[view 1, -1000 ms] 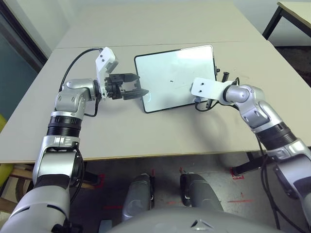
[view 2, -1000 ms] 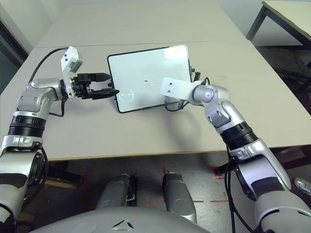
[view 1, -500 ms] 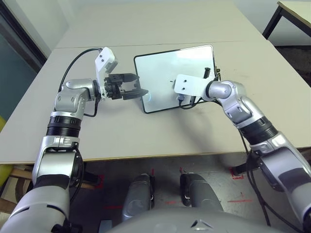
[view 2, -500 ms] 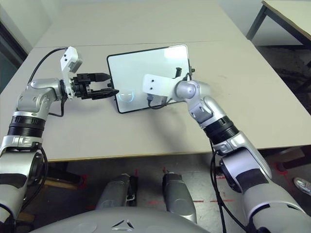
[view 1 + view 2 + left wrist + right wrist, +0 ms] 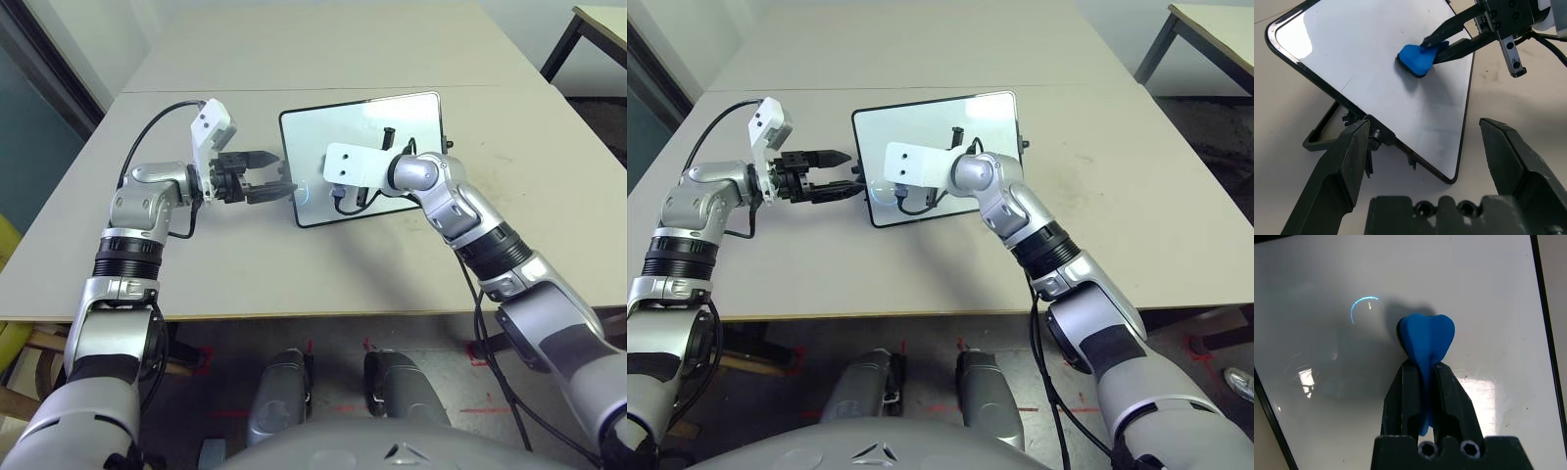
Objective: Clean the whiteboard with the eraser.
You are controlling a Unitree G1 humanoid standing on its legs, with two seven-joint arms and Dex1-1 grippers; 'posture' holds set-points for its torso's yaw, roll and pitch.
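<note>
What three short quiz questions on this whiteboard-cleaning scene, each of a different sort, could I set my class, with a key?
1. True or false: the right tool is shut on the eraser.
2. Multiple choice: the left tool is (A) gripping the whiteboard's frame, (B) open near the board's edge, (C) holding a marker.
3. Short answer: what colour is the eraser, and what does it rest against?

Key
1. True: both black fingers pinch the eraser's narrow middle.
2. B: its fingers stand apart, with nothing between them.
3. Blue; its head is against the whiteboard's white face.
</note>
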